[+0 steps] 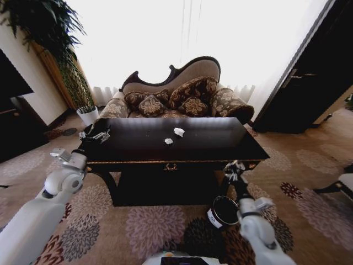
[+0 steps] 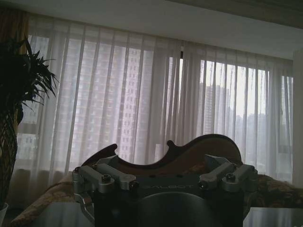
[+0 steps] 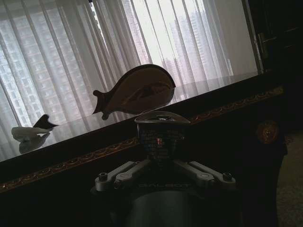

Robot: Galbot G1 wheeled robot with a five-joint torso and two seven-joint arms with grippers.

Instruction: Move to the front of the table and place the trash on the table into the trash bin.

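Left gripper (image 1: 98, 134) sits at the table (image 1: 220, 144) left corner; its opening cannot be judged. Two crumpled white trash scraps (image 1: 174, 136) lie mid-table: light, soft, best pinched across the bulk. Right gripper (image 1: 234, 170) hangs by the front edge, closed on a small dark can (image 3: 157, 135), above the trash bin (image 1: 223, 212). Sofa (image 1: 176, 94) stands behind, no obstruction.

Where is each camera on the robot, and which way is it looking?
Head view: up on the head, looking down at the table, two paper scraps, the trash bin; both arms show, left gripper, right gripper.
Left wrist view: over its own gripper base, facing sofa and curtains.
Right wrist view: low, facing the table's front edge.
All share the sofa.
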